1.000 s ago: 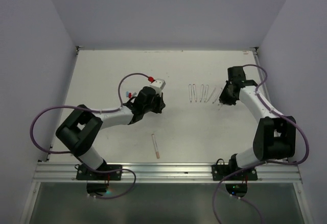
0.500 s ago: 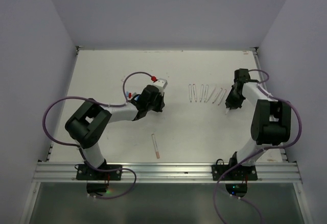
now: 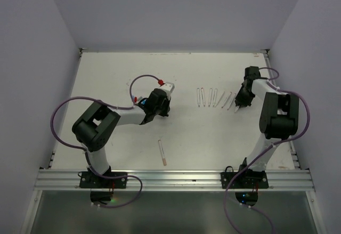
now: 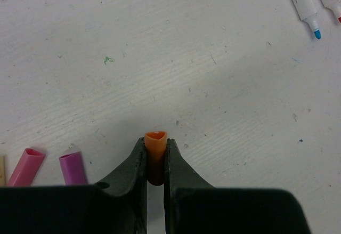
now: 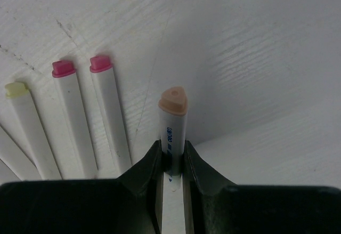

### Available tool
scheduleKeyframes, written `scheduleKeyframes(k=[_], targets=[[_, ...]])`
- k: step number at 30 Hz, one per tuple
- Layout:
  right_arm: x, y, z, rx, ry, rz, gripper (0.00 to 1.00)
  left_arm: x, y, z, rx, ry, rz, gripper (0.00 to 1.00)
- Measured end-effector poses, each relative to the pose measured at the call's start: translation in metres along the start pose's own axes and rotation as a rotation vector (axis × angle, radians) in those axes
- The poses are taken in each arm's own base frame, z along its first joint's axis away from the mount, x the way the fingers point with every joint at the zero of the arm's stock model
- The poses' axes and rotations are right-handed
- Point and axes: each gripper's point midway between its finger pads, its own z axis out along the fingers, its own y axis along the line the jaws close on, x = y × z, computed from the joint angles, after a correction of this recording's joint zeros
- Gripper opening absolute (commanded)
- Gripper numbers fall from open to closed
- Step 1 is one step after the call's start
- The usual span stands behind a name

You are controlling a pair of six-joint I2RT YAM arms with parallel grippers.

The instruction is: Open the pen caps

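1. Grips: left hand (image 4: 155, 166) is clenched on the orange cap (image 4: 155, 143), open mouth facing away from the wrist, low over the counter (image 4: 213, 85). Right hand (image 5: 172, 156) is clenched on a white pen (image 5: 171, 124) by the barrel, peach end poking past the fingers.
2. Layout: pen row (image 3: 213, 96) lies between the arms, right hand just beside its right end. Lone pen (image 3: 162, 152) sits near the front edge, well apart.
3. Handling, my read: caps are light, thin, slick plastic. The orange one looks pinched out of round, so go easy. Pens are stiff, light, prone to rolling. Hold the barrel close to the cap, pinch the cap mid-length, pull straight along the axis.
4. Views: left wrist alone shows pink cap (image 4: 25, 166) and purple cap (image 4: 72, 168) loose beside the fingers, plus bare pen tips (image 4: 317, 33) top right. Right wrist alone shows pink and yellow ends on neighbouring pens (image 5: 109, 111). Top view gives layout only; caps are too small there. Peach end, cap or tail plug: cannot tell.
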Motion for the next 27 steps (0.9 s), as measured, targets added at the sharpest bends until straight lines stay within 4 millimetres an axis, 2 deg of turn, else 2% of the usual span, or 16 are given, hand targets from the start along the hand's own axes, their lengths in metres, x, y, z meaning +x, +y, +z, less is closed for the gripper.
scheduleKeyframes(k=[6,11,21,27], targets=[[-0.002,0.005,0.003,-0.031,-0.002,0.005,0.26,0.0,0.013,0.001,-0.055,-0.002,0.007,0.12],[-0.003,0.011,0.004,-0.063,-0.006,0.006,0.39,-0.001,0.021,0.001,-0.09,-0.006,0.011,0.21],[-0.002,0.015,0.002,-0.092,-0.01,0.006,0.42,0.002,0.032,0.0,-0.131,0.0,0.006,0.26],[0.003,0.015,0.0,-0.104,-0.005,0.005,0.43,0.002,0.035,-0.002,-0.141,-0.001,0.004,0.37]])
